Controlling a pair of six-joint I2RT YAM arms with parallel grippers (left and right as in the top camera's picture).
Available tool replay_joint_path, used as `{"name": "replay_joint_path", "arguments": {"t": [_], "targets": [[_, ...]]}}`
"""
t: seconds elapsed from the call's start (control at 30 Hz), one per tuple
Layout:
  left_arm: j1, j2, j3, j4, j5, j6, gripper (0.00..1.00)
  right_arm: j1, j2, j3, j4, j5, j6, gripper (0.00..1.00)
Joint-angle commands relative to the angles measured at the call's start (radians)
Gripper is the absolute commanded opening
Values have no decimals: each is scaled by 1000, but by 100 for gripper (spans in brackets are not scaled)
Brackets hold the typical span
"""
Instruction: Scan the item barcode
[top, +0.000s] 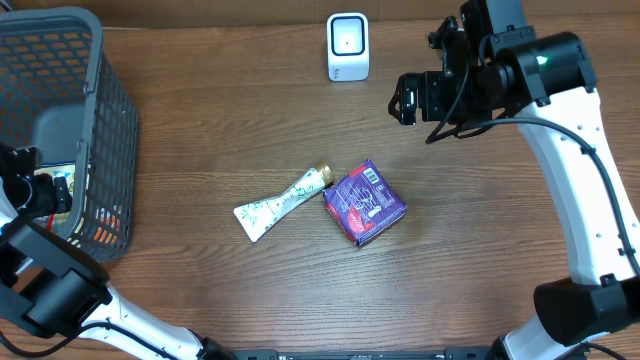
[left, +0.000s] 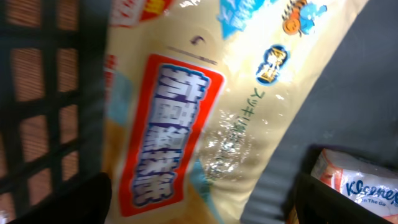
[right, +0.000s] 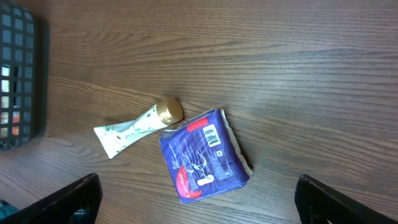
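On the brown wooden counter (top: 200, 110) I counted two loose items lying just beside each other: one white squeeze tube with a gold cap (top: 283, 203) and one purple foil packet (top: 364, 203), which lay face up with a white barcode sticker (right: 212, 134) showing near its top edge; its other print was too small to read. One small white barcode scanner (top: 347, 47) stood upright at the far edge, well apart from both. The right gripper (top: 398, 102) hung above the counter to the scanner's right, its fingers spread wide and holding nothing. One grey plastic mesh basket (top: 90, 120) sat at the left end, and the left gripper (left: 203, 199) was down inside it, fingers wide either side of a glossy cream-yellow bag (left: 249, 106) printed with a red-bordered label of blue Japanese characters. Beside that bag lay one white tissue pack (left: 364, 186) marked "Kleenex".
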Motion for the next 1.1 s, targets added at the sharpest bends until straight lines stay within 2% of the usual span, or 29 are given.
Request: {"name": "replay_joint_path", "arguments": {"t": [0.0, 0.17, 0.47, 0.7, 0.9, 1.07], "targets": [[6, -5, 59, -8, -19, -15, 87, 3, 6, 16, 3, 2, -4, 100], [6, -3, 64, -32, -40, -5, 92, 3, 6, 16, -6, 2, -5, 100], [11, -3, 46, -24, -54, 71, 86, 3, 6, 16, -5, 2, -5, 100], [39, -3, 29, 2, -52, 80, 86, 3, 6, 16, -1, 2, -5, 100], [63, 2, 29, 10, 31, 80, 84, 3, 6, 16, 24, 2, -4, 100], [64, 33, 28, 8, 42, 79, 83, 3, 6, 16, 34, 2, -4, 100]]}}
